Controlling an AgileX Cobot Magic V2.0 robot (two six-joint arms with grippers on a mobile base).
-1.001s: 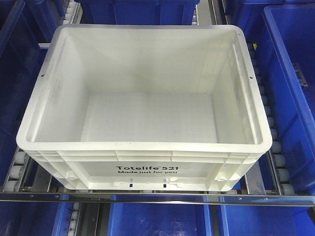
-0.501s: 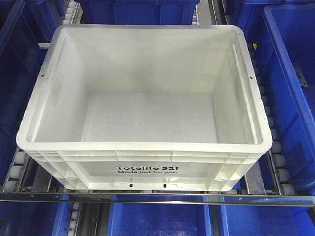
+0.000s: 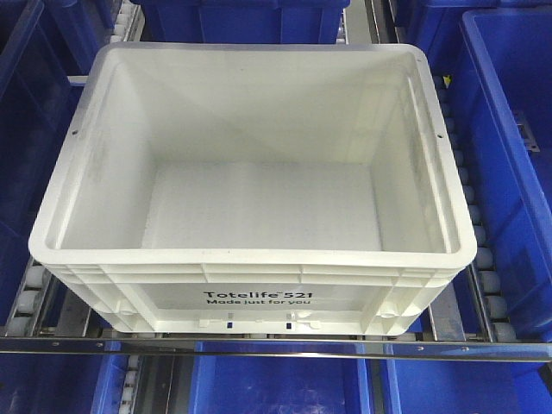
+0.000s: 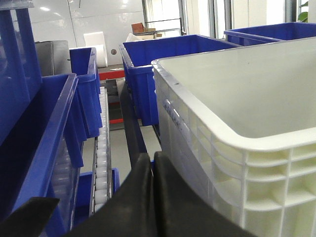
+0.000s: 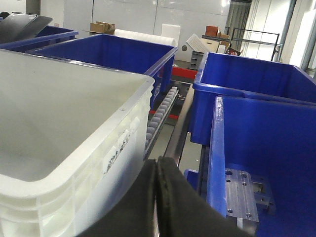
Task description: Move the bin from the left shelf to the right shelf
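A large white plastic tote (image 3: 250, 172), empty and printed "Totelife 521 Made just for you" on its near side, sits on a roller shelf (image 3: 34, 297) with blue bins (image 3: 509, 164) all around it. The left gripper (image 4: 153, 163) is low beside the tote's left wall, its black fingers pressed together on nothing. The right gripper (image 5: 157, 168) is just beside the tote's right wall, its fingers likewise pressed together with nothing between them.

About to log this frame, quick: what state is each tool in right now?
Left tool: shut, empty, beside the white bin.
Right tool: shut, empty, beside the bin's other side.
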